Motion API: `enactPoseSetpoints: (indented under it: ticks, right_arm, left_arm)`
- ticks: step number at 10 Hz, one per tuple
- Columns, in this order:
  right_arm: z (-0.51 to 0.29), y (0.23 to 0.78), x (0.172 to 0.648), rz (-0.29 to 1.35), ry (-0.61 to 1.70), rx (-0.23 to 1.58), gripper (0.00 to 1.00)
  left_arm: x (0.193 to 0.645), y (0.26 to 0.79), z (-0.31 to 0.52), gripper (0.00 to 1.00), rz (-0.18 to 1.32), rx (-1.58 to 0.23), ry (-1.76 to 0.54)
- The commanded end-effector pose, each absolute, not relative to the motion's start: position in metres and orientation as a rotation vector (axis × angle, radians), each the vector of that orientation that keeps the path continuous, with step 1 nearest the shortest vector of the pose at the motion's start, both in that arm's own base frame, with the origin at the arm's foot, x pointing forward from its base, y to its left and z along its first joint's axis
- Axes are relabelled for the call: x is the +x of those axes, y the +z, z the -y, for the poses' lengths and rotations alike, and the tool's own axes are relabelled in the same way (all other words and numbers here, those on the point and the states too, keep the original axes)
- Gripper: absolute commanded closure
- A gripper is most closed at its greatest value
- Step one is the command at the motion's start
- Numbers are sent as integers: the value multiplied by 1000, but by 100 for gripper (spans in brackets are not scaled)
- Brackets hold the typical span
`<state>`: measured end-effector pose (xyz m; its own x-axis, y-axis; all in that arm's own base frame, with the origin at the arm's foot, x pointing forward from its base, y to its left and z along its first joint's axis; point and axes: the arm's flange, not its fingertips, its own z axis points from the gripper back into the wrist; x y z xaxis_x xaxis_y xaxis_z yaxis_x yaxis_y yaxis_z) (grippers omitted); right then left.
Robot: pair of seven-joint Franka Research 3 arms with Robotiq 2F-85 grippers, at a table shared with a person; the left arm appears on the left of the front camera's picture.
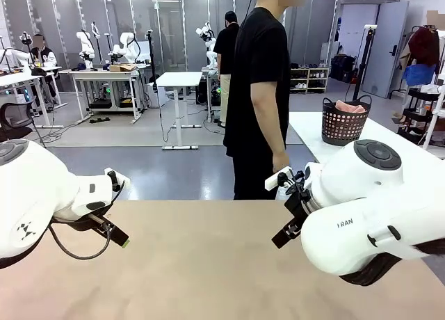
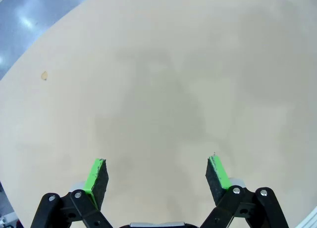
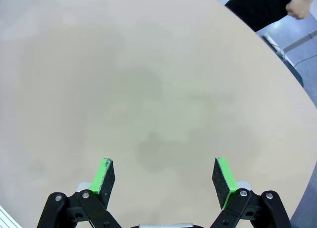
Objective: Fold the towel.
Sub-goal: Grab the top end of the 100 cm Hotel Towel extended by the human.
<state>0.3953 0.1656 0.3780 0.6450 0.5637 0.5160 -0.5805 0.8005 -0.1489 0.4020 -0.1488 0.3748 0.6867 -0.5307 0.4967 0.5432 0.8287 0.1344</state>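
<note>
Towel (image 1: 345, 106) in basket (image 1: 342, 129) | person (image 1: 261, 76) standing near | left gripper (image 2: 156, 163) spread | right gripper (image 3: 163, 162) spread

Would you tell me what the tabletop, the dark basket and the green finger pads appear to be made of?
Tabletop: probably a beige laminate, matte; it is smooth, even and without glare.
Basket: likely dark moulded plastic, going by its regular perforated wall.
Green pads: apparently a rubbery facing on black fingers, with a dull surface.

Open lab hall, white workbenches (image 1: 179, 78), glass partition walls (image 1: 170, 24), grey floor (image 1: 174, 170)
</note>
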Motion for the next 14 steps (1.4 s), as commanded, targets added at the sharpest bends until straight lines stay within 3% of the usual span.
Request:
enactPoseSetpoints:
  ticks: [1, 3, 4, 6, 7, 9, 12, 14]
  right_arm:
    - [-144, 429, 404, 559, 620, 180, 0]
    - [-117, 468, 401, 522, 594, 371, 0]
    - [-103, 484, 397, 527, 584, 432, 0]
    - [-62, 506, 379, 484, 541, 725, 0]
    - [-23, 507, 367, 441, 499, 911, 0]
    - [27, 498, 348, 456, 410, 1081, 0]
    - [109, 471, 311, 476, 256, 1211, 0]
    - [149, 461, 289, 514, 233, 1227, 0]
  left_arm:
    - [411, 413, 126, 0, 496, -118, -593]
    - [406, 443, 97, 0, 432, -283, -619]
    - [402, 458, 79, 0, 407, -418, -631]
    - [384, 484, 29, 0, 360, -730, -651]
    - [374, 487, -9, 0, 340, -902, -680]
    - [359, 472, -67, 0, 358, -1069, -656]
    - [328, 450, -150, 0, 517, -1314, -554]
    - [319, 444, -180, 0, 499, -1385, -353]
